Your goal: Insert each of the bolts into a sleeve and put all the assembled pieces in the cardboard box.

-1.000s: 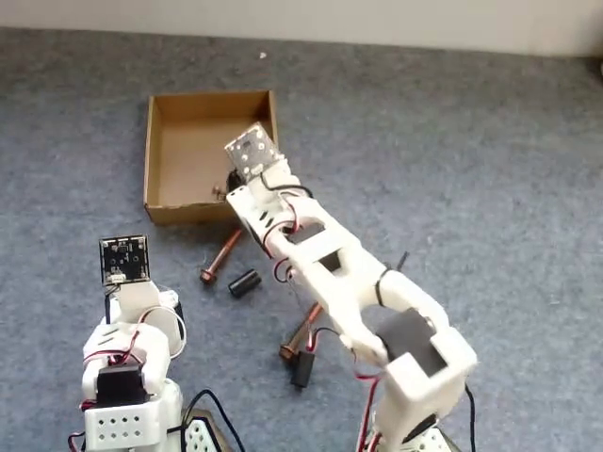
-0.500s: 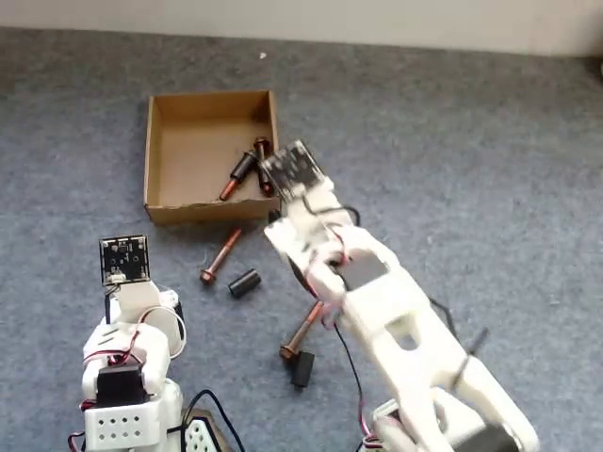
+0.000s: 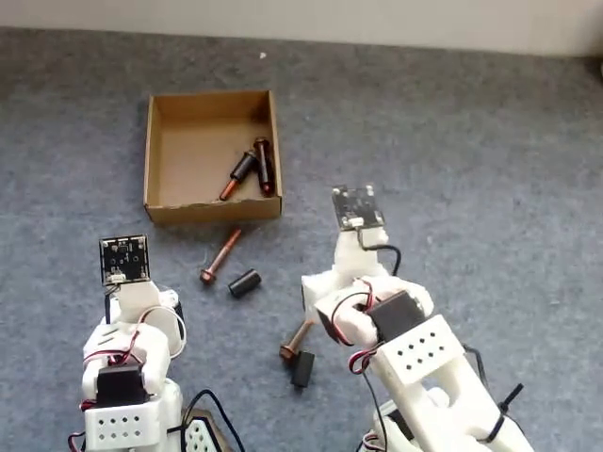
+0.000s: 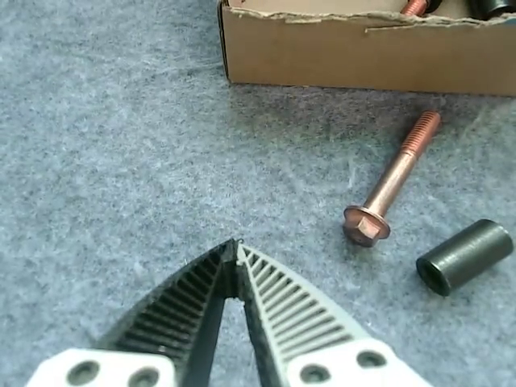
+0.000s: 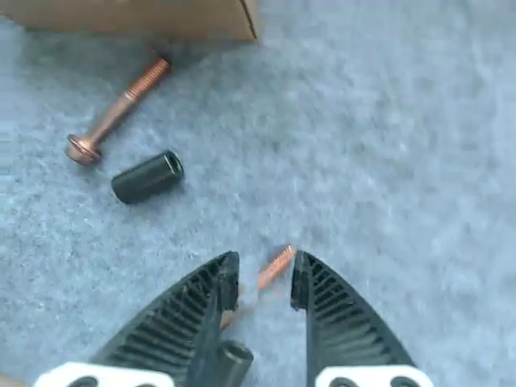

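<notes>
Two assembled pieces (image 3: 243, 169) lie in the box (image 3: 188, 141), toward its right near corner. In the left wrist view the box is cut off and only the pieces' tips show. A loose bolt (image 3: 220, 256) and sleeve (image 3: 244, 282) lie just near of the box, apart. The second bolt (image 5: 276, 266) shows between the spread fingers of the right gripper (image 5: 264, 260), the rest hidden behind one finger. The second sleeve (image 5: 235, 356) is half covered too. The left gripper (image 4: 236, 251) is pressed together over grey carpet (image 3: 490, 141). A pale wall (image 3: 377, 14) edges the far side.
</notes>
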Tool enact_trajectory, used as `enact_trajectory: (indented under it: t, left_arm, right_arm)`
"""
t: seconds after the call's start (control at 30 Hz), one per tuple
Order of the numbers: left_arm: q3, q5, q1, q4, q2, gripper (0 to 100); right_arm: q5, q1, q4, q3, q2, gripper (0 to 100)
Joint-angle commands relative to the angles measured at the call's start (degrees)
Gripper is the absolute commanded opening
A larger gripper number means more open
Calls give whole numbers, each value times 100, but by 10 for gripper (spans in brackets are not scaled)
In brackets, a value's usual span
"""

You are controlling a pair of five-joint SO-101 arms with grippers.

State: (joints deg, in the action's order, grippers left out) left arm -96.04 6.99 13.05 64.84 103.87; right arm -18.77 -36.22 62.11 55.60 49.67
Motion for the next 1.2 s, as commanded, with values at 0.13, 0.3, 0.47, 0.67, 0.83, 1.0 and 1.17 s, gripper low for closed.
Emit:
enact_trajectory:
  t: [0.13, 0.3, 0.47, 0.67, 0.83, 1.0, 1.17]
  left_arm:
    - [-110, -79, 40, -114, 48, 6]
    - [-110, -79, 40, -114, 48, 6]
    - [-110, -79, 40, -114, 48, 6]
    - [-110, -79, 40, -114, 48, 6]
    - [-110, -79, 40, -114, 48, 6]
    - [-110, -79, 40, -114, 48, 6]
    - [-110, -79, 40, -114, 48, 6]
  right_arm:
    - [-360, 57, 602, -356, -48, 105]
    - [-352, 66, 760, -312, -110, 105]
    - [-1108, 48, 1253, -312, -110, 105]
    - [-1371, -251, 1226, -312, -110, 106]
    - [-1679, -927, 1226, -312, -127, 106]
    - [-1793, -1288, 1226, -365, -813, 106]
    - [-1987, -1604, 1244, -673, -1956, 106]
